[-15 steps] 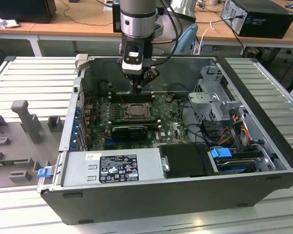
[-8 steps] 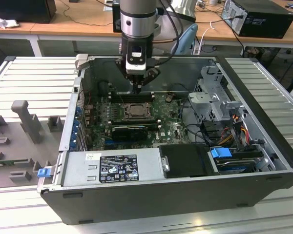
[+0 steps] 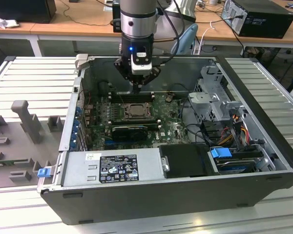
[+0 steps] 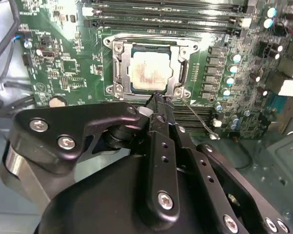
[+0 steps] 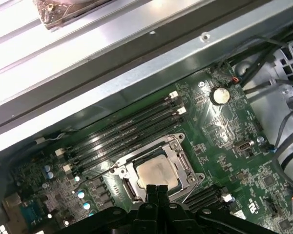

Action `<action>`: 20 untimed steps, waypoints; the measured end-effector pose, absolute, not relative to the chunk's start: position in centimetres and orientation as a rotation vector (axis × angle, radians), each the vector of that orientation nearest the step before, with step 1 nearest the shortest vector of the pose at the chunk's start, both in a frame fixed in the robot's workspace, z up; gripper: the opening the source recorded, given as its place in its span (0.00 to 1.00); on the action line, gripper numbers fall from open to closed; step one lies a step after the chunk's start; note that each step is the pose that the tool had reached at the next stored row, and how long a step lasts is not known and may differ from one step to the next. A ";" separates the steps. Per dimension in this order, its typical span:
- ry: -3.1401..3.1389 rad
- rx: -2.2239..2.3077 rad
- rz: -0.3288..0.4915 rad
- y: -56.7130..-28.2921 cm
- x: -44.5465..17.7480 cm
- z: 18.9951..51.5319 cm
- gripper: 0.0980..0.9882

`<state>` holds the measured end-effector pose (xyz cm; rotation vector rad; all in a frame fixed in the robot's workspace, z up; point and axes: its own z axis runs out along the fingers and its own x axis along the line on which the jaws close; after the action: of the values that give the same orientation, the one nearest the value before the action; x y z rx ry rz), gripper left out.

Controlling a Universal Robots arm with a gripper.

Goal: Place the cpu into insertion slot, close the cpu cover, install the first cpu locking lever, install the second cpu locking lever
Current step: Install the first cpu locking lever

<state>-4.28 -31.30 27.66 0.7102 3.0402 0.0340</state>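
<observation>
Since the cpu (image 4: 147,73) is lying under the closed cpu cover (image 4: 119,68), the gripper (image 3: 138,87), upper centre in the exterior view, is hovering, jaws pressed together, by a locking lever (image 4: 197,119)

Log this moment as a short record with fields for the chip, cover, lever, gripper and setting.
chip: the chip lies flat in the socket
cover: the cover is down, framing the chip
lever: a thin wire lever angles out from a socket corner, not latched
gripper: the gripper has its fingers together, tips at the socket's edge near that lever
setting: a green board inside an open computer case
</observation>
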 end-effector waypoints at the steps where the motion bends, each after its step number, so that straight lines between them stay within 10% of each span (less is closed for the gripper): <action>1: 3.051 0.665 0.034 -31.3 -4.3 27.7 0.01; 20: 3.113 0.281 0.038 -31.3 -4.3 27.6 0.01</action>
<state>-4.29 -31.30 27.61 0.2815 3.1125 0.0380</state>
